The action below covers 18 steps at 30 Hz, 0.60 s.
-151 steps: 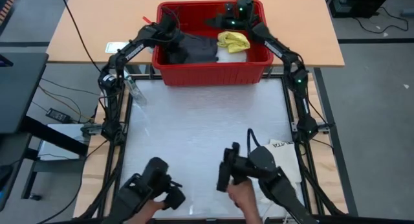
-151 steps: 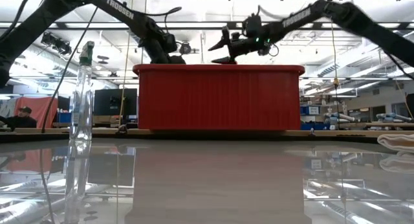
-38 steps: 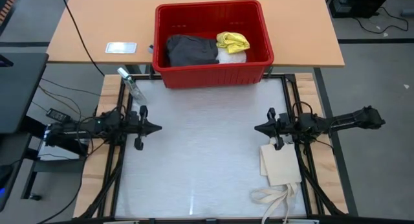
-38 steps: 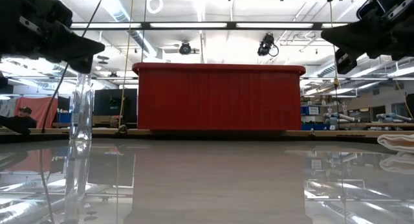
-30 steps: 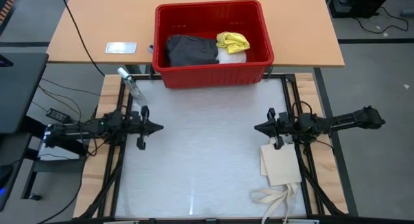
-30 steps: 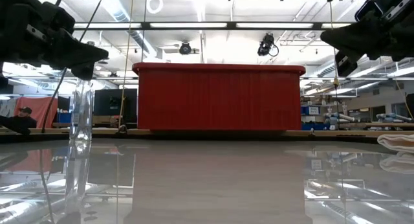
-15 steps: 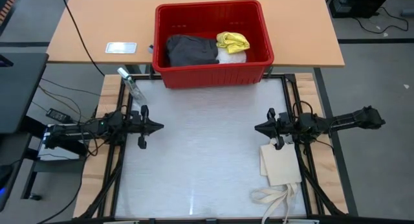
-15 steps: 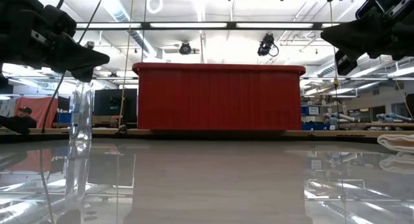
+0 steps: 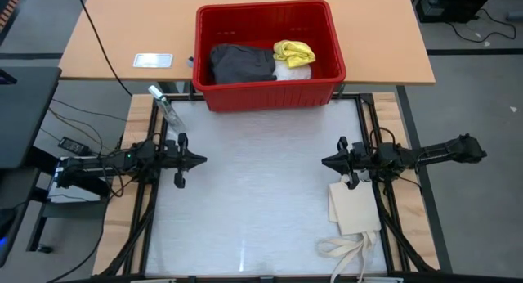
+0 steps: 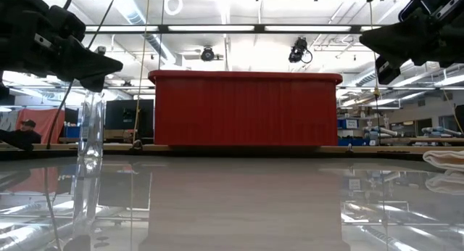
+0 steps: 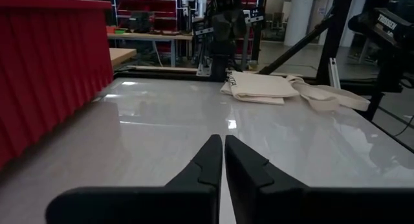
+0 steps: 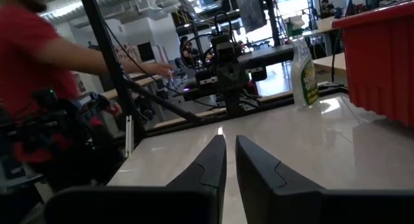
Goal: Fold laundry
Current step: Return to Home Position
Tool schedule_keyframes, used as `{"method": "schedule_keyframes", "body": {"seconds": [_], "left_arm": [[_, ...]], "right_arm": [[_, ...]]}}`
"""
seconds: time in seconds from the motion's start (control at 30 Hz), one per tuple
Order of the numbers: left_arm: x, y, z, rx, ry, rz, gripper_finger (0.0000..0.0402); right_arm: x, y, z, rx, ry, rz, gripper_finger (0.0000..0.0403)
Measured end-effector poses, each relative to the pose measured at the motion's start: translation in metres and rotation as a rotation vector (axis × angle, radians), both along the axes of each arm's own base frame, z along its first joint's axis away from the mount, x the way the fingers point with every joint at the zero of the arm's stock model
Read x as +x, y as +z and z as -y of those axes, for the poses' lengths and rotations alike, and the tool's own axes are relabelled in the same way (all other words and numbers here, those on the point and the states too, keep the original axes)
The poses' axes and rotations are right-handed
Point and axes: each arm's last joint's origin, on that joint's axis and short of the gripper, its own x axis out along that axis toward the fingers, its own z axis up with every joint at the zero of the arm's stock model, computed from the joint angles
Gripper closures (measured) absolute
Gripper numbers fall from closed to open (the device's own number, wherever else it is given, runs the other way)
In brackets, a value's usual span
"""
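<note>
Laundry (image 9: 243, 62), three pieces showing, lies in one red bin (image 9: 270, 95).

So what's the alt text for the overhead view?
A red bin on a wooden table holds folded dark grey shorts and a yellow shirt. Over the white work surface, the left end effector and right end effector face each other, empty.

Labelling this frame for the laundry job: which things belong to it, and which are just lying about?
Job: red bin; dark grey shorts, yellow shirt and white piece inside it; left gripper and right gripper, empty, at the work table's sides.
Lying about: cream tote bag, spray bottle, white card on the wooden desk.
</note>
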Motion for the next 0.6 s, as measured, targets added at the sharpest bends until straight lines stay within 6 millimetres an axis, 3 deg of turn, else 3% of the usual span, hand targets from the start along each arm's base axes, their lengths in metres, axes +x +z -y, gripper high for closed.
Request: {"method": "schedule_keyframes", "body": {"seconds": [0.6], "left_arm": [[0.0000,-0.0003,0.0000,0.000,0.000,-0.001,0.0377]], "right_arm": [[0.0000,0.0000,0.0000,0.000,0.000,0.000,0.0362]]}}
